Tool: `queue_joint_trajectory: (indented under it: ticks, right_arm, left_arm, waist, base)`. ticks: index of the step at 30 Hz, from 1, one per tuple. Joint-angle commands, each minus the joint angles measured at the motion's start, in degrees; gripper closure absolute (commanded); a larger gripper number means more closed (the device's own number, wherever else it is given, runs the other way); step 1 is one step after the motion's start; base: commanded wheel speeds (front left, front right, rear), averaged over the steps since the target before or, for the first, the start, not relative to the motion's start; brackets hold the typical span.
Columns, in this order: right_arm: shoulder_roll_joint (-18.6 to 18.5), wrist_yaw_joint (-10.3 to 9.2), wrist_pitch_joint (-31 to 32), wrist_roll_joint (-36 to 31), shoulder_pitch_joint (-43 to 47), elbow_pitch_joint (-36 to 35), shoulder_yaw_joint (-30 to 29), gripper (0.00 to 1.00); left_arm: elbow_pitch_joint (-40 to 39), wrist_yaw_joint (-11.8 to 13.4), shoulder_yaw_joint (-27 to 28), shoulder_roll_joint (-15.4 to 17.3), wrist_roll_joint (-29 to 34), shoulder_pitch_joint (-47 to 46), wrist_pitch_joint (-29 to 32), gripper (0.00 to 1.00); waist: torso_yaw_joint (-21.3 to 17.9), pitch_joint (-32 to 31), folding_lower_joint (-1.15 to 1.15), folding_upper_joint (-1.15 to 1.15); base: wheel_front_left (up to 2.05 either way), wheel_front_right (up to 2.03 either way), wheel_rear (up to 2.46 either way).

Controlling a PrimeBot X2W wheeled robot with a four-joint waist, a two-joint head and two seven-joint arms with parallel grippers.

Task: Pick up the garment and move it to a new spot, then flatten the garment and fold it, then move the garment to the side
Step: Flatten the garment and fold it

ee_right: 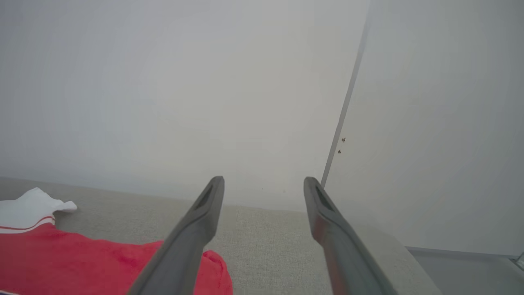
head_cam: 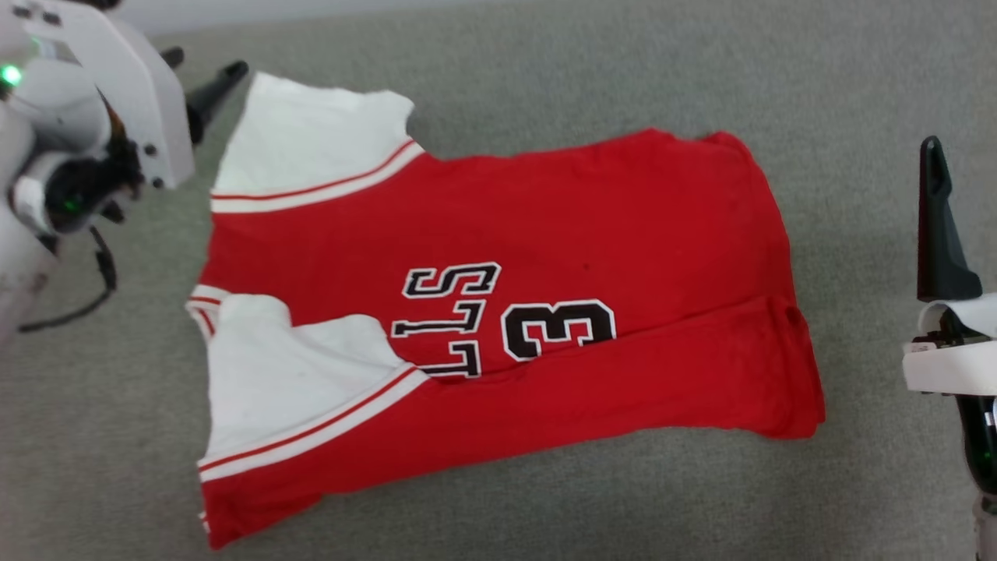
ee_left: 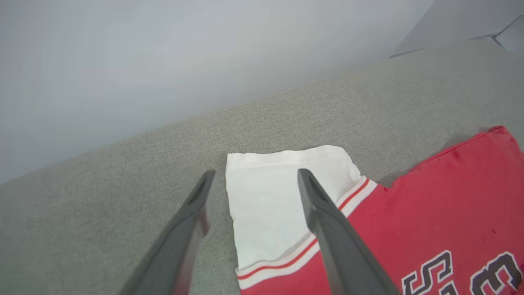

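Note for you, operator: garment (head_cam: pixel 545 210) lies spread on grey cloth surface (head_cam: pixel 857 78), collar end toward robot's left. Near long edge is folded over, its red cloth (head_cam: pixel 288 374) covers part of black print (head_cam: pixel 537 327). Left gripper (ee_left: pixel 254 176) is above far white sleeve (head_cam: pixel 311 140), jaws wide apart, gripping nothing. Right gripper (ee_right: pixel 264 180) is beside hem, apart from it, jaws wide apart, gripping nothing.

Head camera looks steeply down on the garment (head_cam: pixel 545 218) spread across the grey surface (head_cam: pixel 857 78). Left wrist camera sits low and close over its far white sleeve (ee_left: pixel 270 205), facing the wall (ee_left: pixel 163 61). Right wrist camera, low at the hem end, faces the wall too; all three views share the garment
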Motion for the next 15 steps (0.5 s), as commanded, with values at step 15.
queue_joint_trajectory:
  ticks: [15]
  right_arm:
    - [1.6,-0.06,-0.7,0.9,-2.5,1.6,1.5,0.0]
  left_arm:
    - [7.6,-1.0,-2.0,-0.3,0.9,-10.0,13.1,0.0]
  waist:
    - [-4.9,11.5,0.0,0.0]
  base:
    - [0.0,0.0,0.0]
